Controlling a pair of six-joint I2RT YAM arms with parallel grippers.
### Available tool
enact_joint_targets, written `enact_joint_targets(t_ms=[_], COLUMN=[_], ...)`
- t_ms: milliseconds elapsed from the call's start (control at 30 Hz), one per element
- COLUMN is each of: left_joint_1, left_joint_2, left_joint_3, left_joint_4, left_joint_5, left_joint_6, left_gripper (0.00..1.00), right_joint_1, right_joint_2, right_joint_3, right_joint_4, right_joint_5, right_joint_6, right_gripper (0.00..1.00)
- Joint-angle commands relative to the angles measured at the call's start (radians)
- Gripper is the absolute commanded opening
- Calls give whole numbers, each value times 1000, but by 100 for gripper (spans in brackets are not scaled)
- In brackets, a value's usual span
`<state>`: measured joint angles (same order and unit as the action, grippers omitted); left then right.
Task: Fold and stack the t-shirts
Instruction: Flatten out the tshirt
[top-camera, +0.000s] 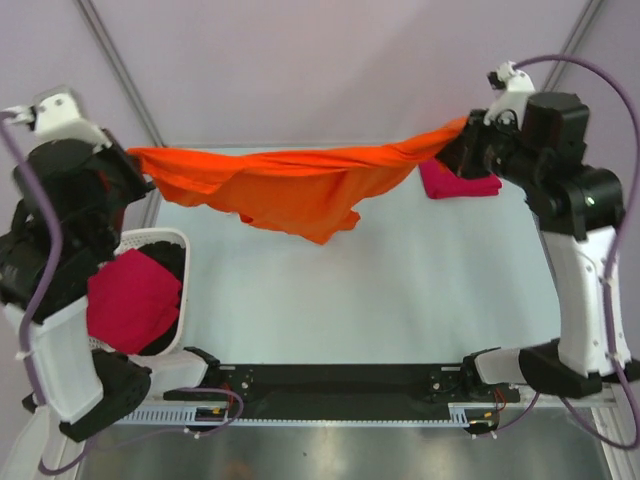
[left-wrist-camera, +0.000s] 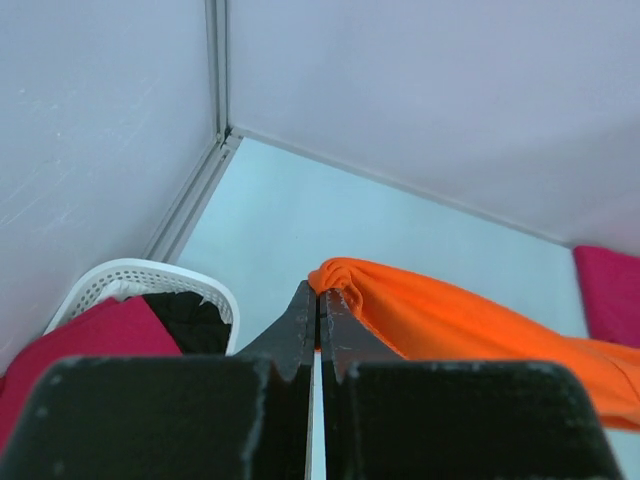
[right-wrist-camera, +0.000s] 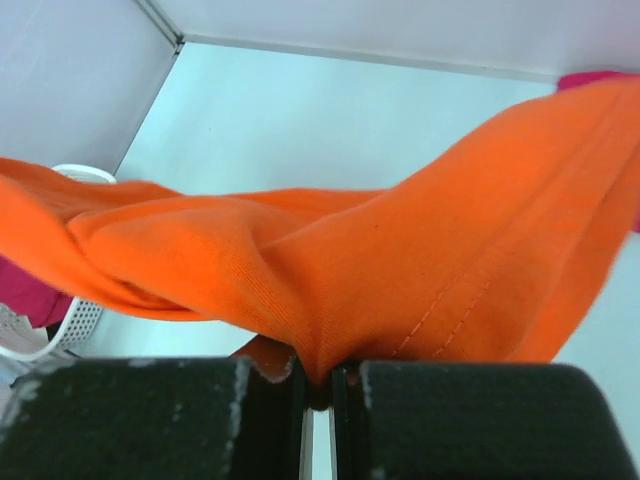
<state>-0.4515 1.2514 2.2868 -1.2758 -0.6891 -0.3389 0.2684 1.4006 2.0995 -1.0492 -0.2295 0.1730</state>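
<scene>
Above the table (top-camera: 400, 300) you've got the orange t-shirt (top-camera: 290, 185) strung mid-air between both arms. It hangs clear of the surface and sags in the middle, likely spread so it can be laid flat for folding. White basket (top-camera: 170, 233) sits near left with a crimson t-shirt (top-camera: 130, 300) in it, not yet folded. Other crimson t-shirt (top-camera: 458, 184) lies flat far right, probably the start of the stack. Left gripper (left-wrist-camera: 319, 300) is pressed together on the orange edge; right gripper (right-wrist-camera: 318, 385) pinches a bunched fold. Only the overhead view shows the span and sag. Only the wrist views show the jaws biting cloth.
</scene>
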Motion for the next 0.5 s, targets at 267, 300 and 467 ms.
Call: enact_joint_targets(t_ms=[267, 300, 467], left_joint_1=[16, 28, 226], left_joint_2=[34, 66, 351], left_joint_3=[20, 36, 154], left_joint_4=[-42, -39, 16], left_joint_5=[66, 77, 371], left_joint_6=[-17, -29, -57], left_gripper=[0, 0, 0], right_joint_1=[-31, -50, -103], right_joint_2=[-66, -5, 259], right_joint_3=[-122, -134, -47], right_joint_4=[-98, -60, 26], right_joint_5=[35, 12, -53], right_joint_6=[23, 34, 74], right_gripper=[4, 4, 4])
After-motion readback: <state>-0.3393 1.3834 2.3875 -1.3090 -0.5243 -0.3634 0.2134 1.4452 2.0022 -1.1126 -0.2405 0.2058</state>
